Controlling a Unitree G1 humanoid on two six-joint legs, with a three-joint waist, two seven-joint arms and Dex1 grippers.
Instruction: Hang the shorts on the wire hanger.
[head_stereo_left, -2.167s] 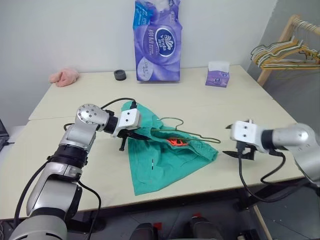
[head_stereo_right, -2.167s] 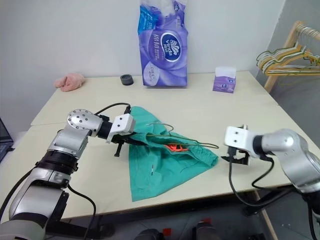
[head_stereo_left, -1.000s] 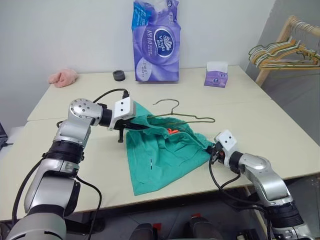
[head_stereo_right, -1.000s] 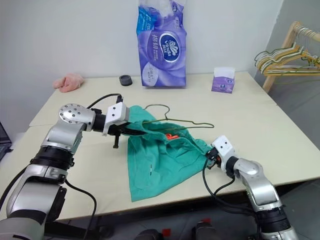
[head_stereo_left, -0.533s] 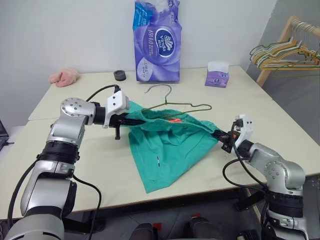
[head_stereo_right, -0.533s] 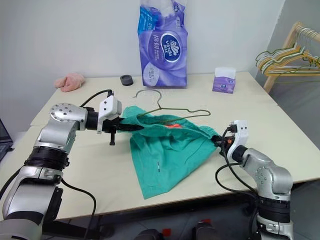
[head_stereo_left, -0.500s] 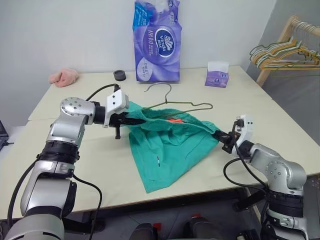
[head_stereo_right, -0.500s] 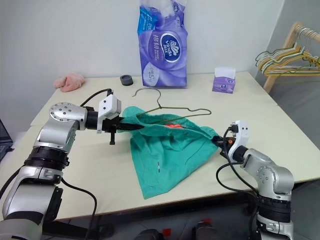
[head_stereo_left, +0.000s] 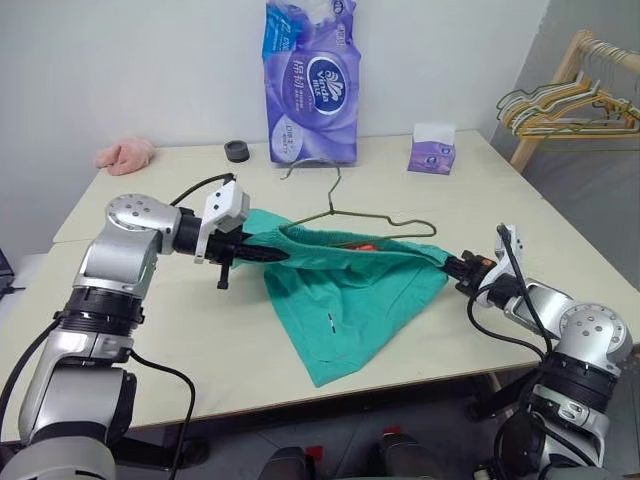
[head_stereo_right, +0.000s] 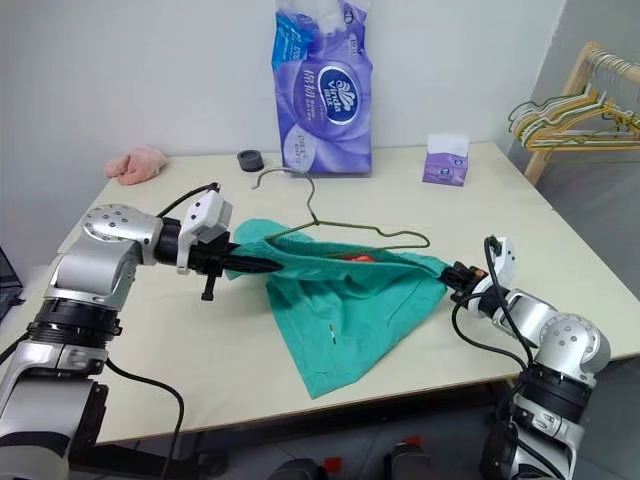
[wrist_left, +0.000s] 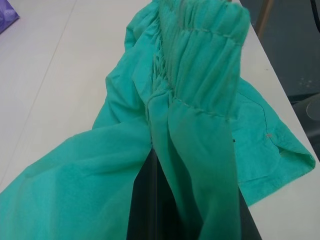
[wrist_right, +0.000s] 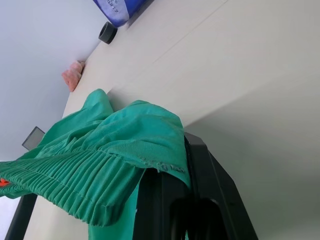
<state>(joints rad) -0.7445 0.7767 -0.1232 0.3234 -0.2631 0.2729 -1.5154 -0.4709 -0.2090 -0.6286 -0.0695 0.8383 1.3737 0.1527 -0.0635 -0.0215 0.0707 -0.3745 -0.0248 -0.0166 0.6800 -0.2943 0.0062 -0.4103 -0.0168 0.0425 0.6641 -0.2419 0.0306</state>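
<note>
While the teal-green fabric shorts (head_stereo_left: 350, 285) were stretched by their gathered waistband between the two arms, above the pale bench (head_stereo_left: 150, 330), the left tool (head_stereo_left: 262, 256) was seen clamped on one end of the band and the right tool (head_stereo_left: 452, 263) clamped on the other. The legs drooped until they were draped on the bench. The thin olive-green wire hanger (head_stereo_left: 352, 215) was caught in the waistband, tilted, its hook raised toward the purple tissue pack (head_stereo_left: 310, 80). It was judged that the hanger was held by fabric tension alone; should the band be slackened or jerked, the wire could be tipped out. A thin pinch at the right end could also be lost.
</note>
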